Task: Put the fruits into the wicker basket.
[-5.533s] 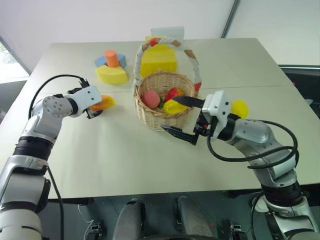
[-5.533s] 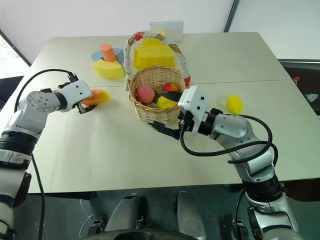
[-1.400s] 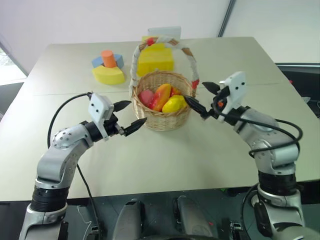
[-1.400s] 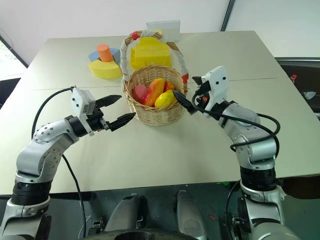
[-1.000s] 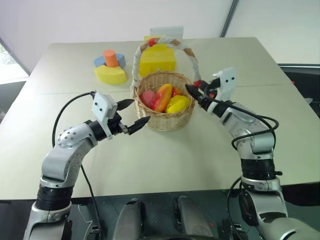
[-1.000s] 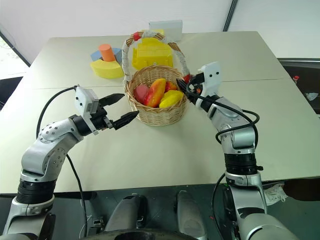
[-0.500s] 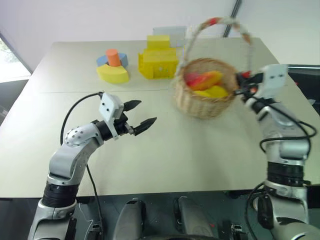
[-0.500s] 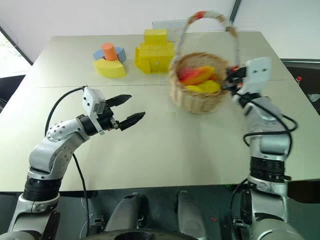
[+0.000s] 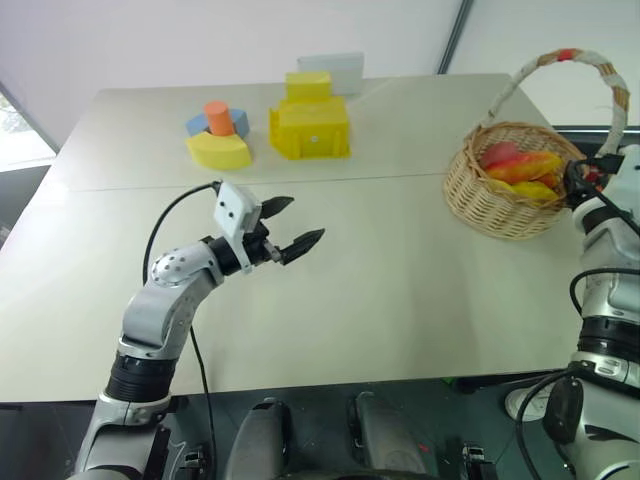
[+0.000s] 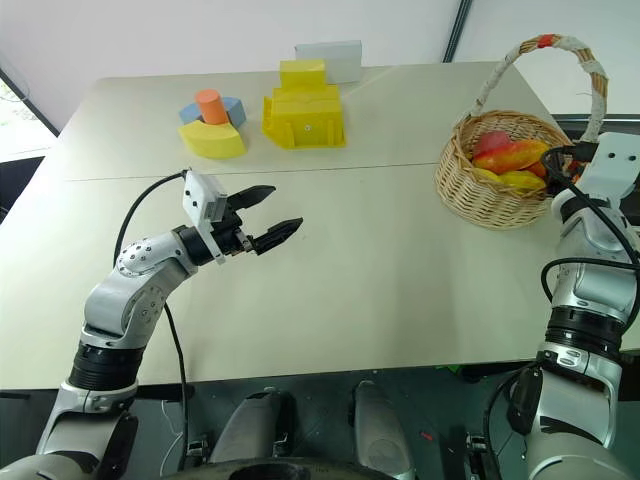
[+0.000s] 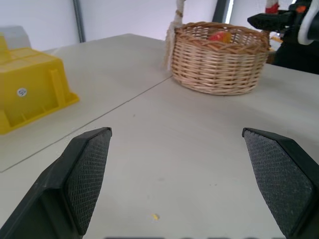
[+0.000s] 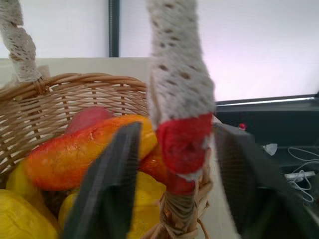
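Straddling basket handle (image 12: 180, 104), right tool (image 12: 174, 169)

Tabletop (image 9: 400, 290): pale, with a seam running across it.
Wicker basket (image 9: 490, 205): at the tabletop's right edge, arched handle upright.
Fruits: pink peach (image 9: 500, 154), red-orange mango (image 9: 528, 167) and a yellow fruit (image 9: 535, 189) lie inside the basket.
Left claw (image 9: 292, 225): fingers spread apart, empty, above the tabletop's middle.
Right claw (image 9: 578, 178): at the basket's right rim; fingers about half open.
Foam blocks (image 9: 220, 135): far left.
Yellow box (image 9: 310, 120): beside them.
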You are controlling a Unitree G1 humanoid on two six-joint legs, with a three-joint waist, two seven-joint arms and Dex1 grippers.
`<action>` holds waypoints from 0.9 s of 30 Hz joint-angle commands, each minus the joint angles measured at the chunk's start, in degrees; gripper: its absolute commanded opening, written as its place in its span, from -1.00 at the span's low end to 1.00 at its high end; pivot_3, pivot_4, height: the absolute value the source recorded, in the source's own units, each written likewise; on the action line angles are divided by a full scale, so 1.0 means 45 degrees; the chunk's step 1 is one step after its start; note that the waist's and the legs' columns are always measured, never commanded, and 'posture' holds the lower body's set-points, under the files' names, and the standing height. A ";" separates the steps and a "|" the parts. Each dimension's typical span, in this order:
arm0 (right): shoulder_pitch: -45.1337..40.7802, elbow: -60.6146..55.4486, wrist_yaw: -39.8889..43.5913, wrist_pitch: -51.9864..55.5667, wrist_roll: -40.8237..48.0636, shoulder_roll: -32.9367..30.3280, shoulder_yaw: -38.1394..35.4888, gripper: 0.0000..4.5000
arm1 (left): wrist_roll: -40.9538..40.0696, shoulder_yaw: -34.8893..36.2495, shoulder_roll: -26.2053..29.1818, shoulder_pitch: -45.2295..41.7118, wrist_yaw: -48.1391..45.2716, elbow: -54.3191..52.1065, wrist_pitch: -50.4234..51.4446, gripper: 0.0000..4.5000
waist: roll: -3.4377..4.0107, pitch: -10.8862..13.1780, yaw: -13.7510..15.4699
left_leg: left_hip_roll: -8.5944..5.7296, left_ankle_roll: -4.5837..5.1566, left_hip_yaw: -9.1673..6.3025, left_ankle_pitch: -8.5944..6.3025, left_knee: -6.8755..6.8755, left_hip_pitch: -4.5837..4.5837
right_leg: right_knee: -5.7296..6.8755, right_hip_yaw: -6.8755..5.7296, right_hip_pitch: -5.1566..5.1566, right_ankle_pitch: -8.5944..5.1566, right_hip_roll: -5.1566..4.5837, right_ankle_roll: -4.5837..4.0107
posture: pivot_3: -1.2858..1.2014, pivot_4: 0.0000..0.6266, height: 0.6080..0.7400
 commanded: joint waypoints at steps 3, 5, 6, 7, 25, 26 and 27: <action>0.1660 -0.2813 0.1422 -0.0186 0.0373 -0.1011 -0.0362 0.98 | 0.0169 0.0851 0.0091 0.0297 0.0599 0.0381 -0.0502 1.00 | 0.0001 -0.0001 0.0057 | 0.0003 0.0003 -0.0002 -0.0002 0.0000 -0.0003 | -0.0001 0.0000 0.0000 0.0000 -0.0008 0.0001 | 0.03 -0.52 1.00; 0.2679 -0.3794 0.2288 -0.0014 0.0865 -0.1256 -0.0678 0.98 | 0.0359 0.1204 0.0293 0.0599 0.0790 0.0603 -0.0783 1.00 | 0.0001 -0.0001 0.0053 | 0.0003 0.0004 -0.0006 -0.0002 0.0001 -0.0004 | -0.0004 0.0000 0.0004 -0.0001 -0.0010 0.0001 | 0.03 -0.52 1.00; 0.3184 -0.4179 0.2717 0.0078 0.1120 -0.1368 -0.0829 0.98 | 0.0494 0.1353 0.0430 0.0789 0.0870 0.0701 -0.0902 1.00 | 0.0001 -0.0001 0.0050 | 0.0004 0.0004 -0.0006 -0.0002 0.0001 -0.0002 | -0.0004 -0.0001 0.0006 -0.0001 -0.0008 0.0002 | 0.03 -0.52 1.00; 0.3654 -0.4506 0.3110 0.0110 0.1332 -0.1457 -0.0953 0.98 | 0.0507 0.1508 0.0558 0.0988 0.0890 0.0771 -0.0902 1.00 | 0.0002 -0.0002 0.0033 | 0.0005 0.0005 -0.0007 -0.0003 0.0000 0.0001 | -0.0005 -0.0001 0.0009 -0.0001 -0.0006 0.0002 | 0.03 -0.52 1.00; 0.4834 -0.5808 0.6640 -0.0428 0.1763 0.0031 0.3648 0.98 | 0.0509 0.4405 0.1607 0.4629 0.1432 0.1052 -0.1881 1.00 | -0.0012 -0.0005 0.0038 | 0.0021 0.0013 -0.0019 -0.0009 0.0003 0.0057 | -0.0030 -0.0019 0.0082 -0.0003 -0.0012 0.0002 | 0.03 -0.52 1.00; 0.4711 -0.5482 0.6709 -0.0615 0.1650 0.0035 0.3687 0.98 | 0.0437 0.4456 0.1585 0.4712 0.1548 0.0897 -0.1717 1.00 | -0.0011 -0.0005 0.0056 | 0.0022 0.0012 -0.0024 -0.0009 0.0003 0.0055 | -0.0031 -0.0023 0.0082 -0.0003 -0.0013 0.0002 | 0.03 -0.52 1.00; 0.4592 -0.5180 0.6755 -0.0783 0.1541 0.0036 0.3725 0.98 | 0.0361 0.4512 0.1522 0.4759 0.1653 0.0789 -0.1675 1.00 | -0.0011 -0.0005 0.0056 | 0.0020 0.0012 -0.0024 -0.0009 0.0003 0.0055 | -0.0031 -0.0026 0.0084 -0.0003 -0.0020 0.0001 | 0.03 -0.52 1.00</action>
